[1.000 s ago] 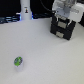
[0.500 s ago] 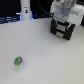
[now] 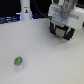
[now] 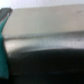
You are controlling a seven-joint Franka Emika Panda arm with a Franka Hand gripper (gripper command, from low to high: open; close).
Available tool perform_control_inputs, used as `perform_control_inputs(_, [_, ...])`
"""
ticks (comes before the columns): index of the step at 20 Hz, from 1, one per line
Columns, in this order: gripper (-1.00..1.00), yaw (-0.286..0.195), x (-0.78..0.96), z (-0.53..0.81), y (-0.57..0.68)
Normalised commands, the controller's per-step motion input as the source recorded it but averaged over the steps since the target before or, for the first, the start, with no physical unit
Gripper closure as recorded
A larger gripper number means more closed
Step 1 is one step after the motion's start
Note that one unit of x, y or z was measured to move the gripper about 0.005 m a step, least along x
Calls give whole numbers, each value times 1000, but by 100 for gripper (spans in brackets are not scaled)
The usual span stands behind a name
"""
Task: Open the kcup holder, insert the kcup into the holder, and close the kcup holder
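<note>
White table (image 3: 42, 55), unlabelled green kcup (image 3: 18, 62)

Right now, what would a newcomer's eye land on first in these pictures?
The white-and-grey gripper hangs at the exterior view's upper right, right at the black kcup holder, which it partly hides. The small green-topped kcup sits alone on the white table at lower left, far from both. The wrist view is a blurred close-up.

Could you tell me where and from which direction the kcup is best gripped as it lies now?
Probably from above, fingers closing across its round rim: the kcup seems to lie green top up on the open white table, apart from the gripper.
</note>
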Motion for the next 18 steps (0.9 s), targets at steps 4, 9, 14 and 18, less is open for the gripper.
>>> perform_control_inputs(4, [100,-78,927,115,-370])
perform_control_inputs(9, [100,-79,920,109,-385])
perform_control_inputs(14, [100,-70,900,123,-421])
perform_control_inputs(18, [100,-69,863,117,-420])
